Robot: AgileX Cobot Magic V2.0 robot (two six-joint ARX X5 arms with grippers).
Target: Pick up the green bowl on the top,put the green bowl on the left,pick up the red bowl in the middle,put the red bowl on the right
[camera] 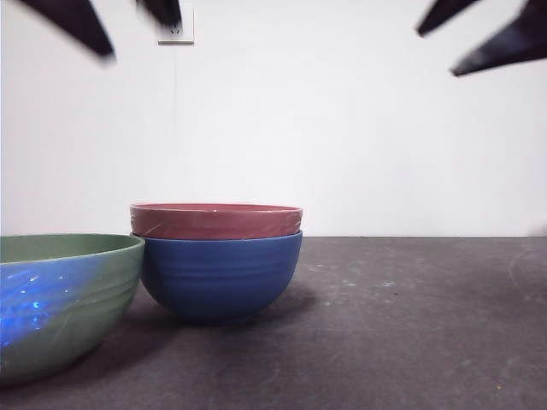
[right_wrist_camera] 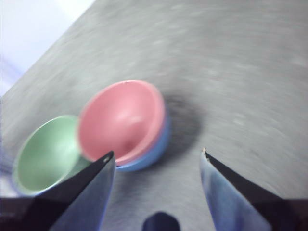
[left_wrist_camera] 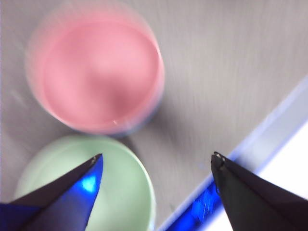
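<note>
The green bowl (camera: 60, 303) stands on the table at the front left, apart from the stack; it also shows as the green bowl (left_wrist_camera: 115, 192) and the green bowl (right_wrist_camera: 45, 154). The red bowl (camera: 215, 220) rests nested in a blue bowl (camera: 220, 275) mid-table, seen from above as the red bowl (left_wrist_camera: 98, 72) and the red bowl (right_wrist_camera: 122, 120). My left gripper (left_wrist_camera: 156, 161) hangs open high above the green bowl's side, holding nothing. My right gripper (right_wrist_camera: 156, 154) is open too, high above the table to the right of the stack. Both show as dark tips, the left gripper (camera: 111, 26) and the right gripper (camera: 479, 38).
The dark table (camera: 410, 325) stretches to the right of the stack. A white wall with a socket (camera: 175, 30) stands behind. The table's edge (left_wrist_camera: 250, 144) runs close beside the left gripper.
</note>
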